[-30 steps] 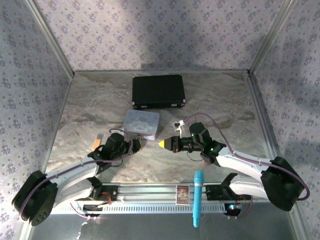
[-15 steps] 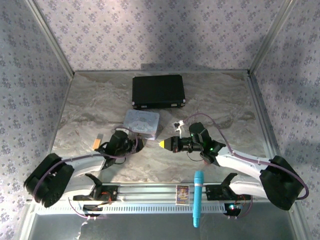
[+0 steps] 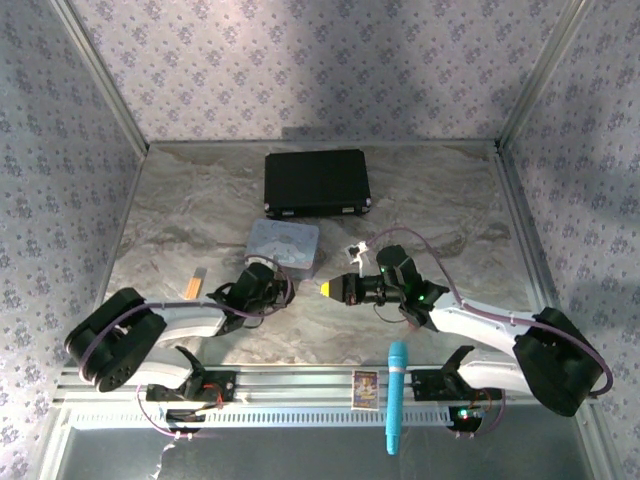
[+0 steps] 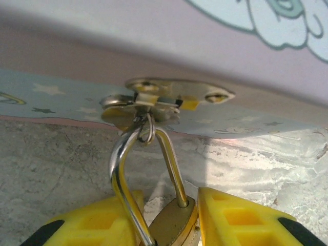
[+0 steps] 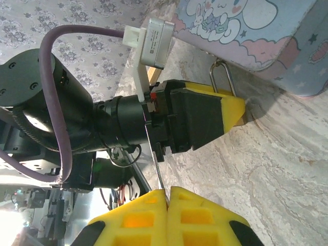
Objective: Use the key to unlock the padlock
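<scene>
The padlock (image 4: 177, 225), hung from the hasp (image 4: 174, 97) of the tin (image 4: 205, 31), has the left hand closing around its brass body. The key (image 5: 156, 174) is pinched in the closed right hand (image 5: 168, 197) nearby. The body is best steadied and its keyhole turned toward the key.

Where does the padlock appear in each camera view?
Top external: hidden by the left pincer at the pastel tin's near edge.
Left wrist: bottom centre, padlock between the pincer's yellow fingers.
Right wrist: upper right, its shackle poking past the left pincer.
Shared landmark: the pastel tin.
</scene>
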Robot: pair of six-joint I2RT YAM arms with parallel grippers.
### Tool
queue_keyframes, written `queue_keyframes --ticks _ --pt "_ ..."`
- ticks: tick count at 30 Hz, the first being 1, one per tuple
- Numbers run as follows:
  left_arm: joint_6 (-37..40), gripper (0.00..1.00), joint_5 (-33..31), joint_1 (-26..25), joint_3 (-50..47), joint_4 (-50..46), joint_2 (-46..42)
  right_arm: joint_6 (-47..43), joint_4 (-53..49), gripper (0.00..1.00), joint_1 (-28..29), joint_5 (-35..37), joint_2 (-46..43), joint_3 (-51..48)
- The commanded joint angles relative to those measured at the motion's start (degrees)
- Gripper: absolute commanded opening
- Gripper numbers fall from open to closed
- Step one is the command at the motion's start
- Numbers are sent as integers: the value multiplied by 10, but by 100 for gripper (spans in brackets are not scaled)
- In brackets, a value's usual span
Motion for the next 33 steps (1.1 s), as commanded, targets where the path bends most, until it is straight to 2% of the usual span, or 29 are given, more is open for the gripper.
queue_keyframes --ticks 1,4,8,12,16,23,27,33 --pt "-20 32 2 -21 20 -1 40 -2 18 0 -4 5 2 -9" --pt "-48 28 -38 -46 24 3 55 0 20 0 -6 7 3 -13" --pt "-90 17 -77 -71 33 13 79 6 29 0 -6 9 5 -17" --pt "-130 10 -79 -82 29 38 79 24 34 0 -5 18 14 -26" --pt "-180 6 -84 -83 17 56 46 77 104 0 -11 -2 71 -42" --pt "-278 6 -121 -86 6 27 -28 147 216 0 -6 -2 172 -51" --pt "-328 7 -149 -96 -16 69 -37 186 282 0 8 14 213 -53" --pt "-401 4 -149 -101 -39 195 11 276 389 0 22 23 284 -60"
